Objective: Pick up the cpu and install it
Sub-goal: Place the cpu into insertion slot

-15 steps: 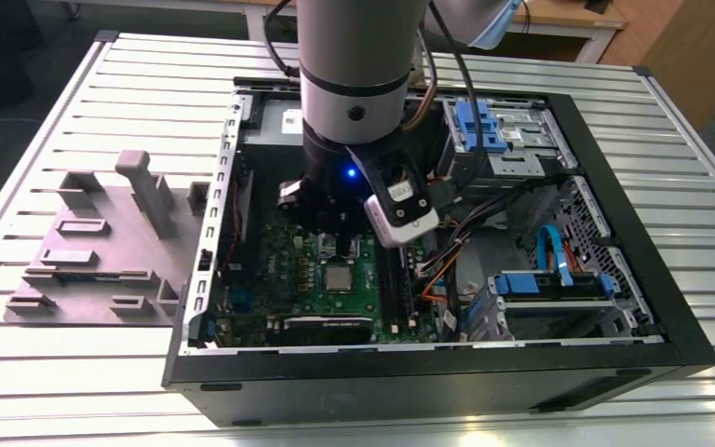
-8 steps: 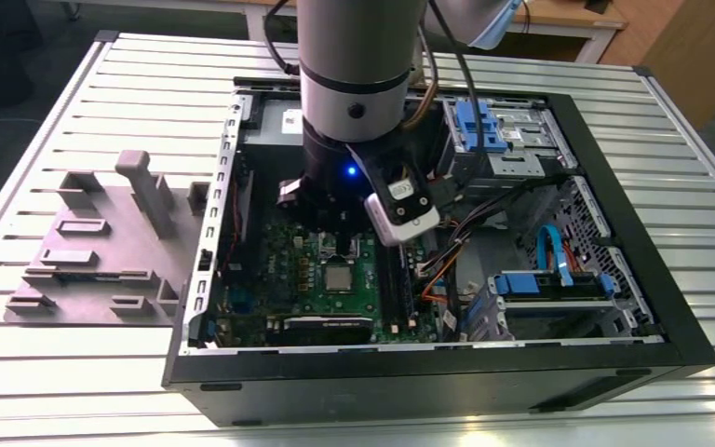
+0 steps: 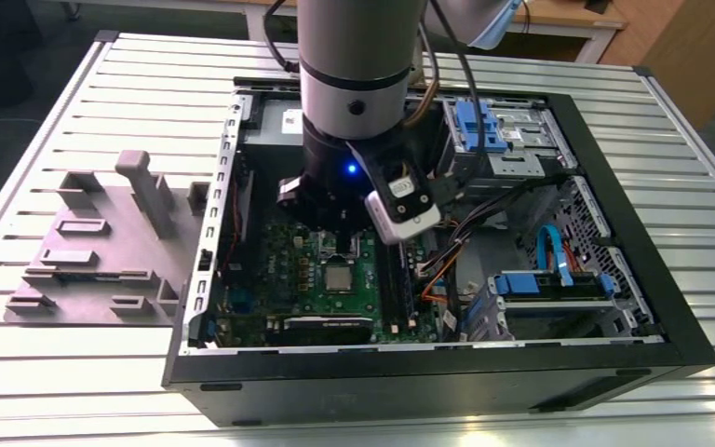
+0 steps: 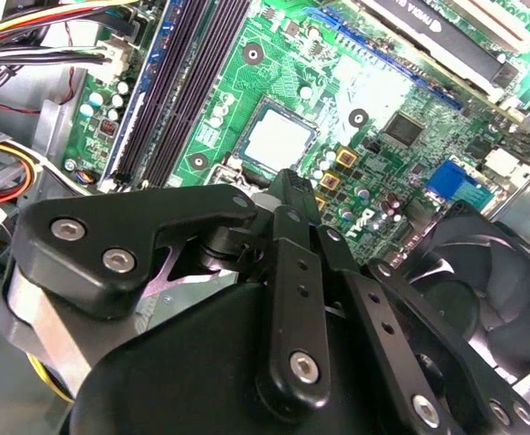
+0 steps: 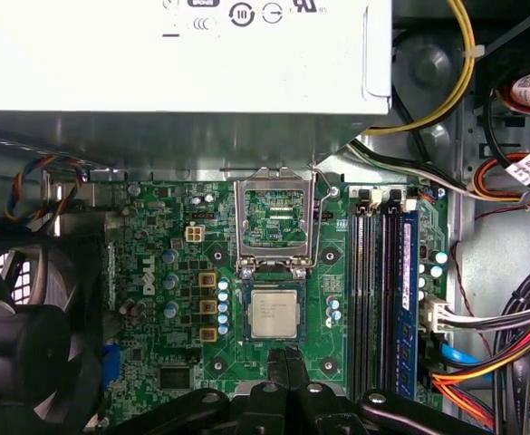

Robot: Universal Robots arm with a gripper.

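Note:
The cpu (image 5: 274, 314), a small silvery square chip, lies flat in its socket on the green motherboard (image 5: 169, 308). The socket's metal frame (image 5: 276, 217) is swung open and stands up beside it. My gripper (image 5: 287, 367) hovers just short of the chip with its black fingers pressed together and nothing between them. In the second wrist view the fingertips (image 4: 290, 186) end close above the cpu (image 4: 278, 140). From the exterior view the arm's wrist (image 3: 345, 177) reaches down into the open computer case, and the cpu (image 3: 336, 277) shows just below it.
A large grey power supply box (image 5: 183, 54) lies beyond the socket. Memory slots (image 5: 382, 290) and bundled cables (image 5: 509, 317) run along one side, and a black fan (image 5: 20, 362) sits on the other. Drive cages (image 3: 506, 140) fill the case's right. A grey fixture (image 3: 103, 242) stands on the slatted table.

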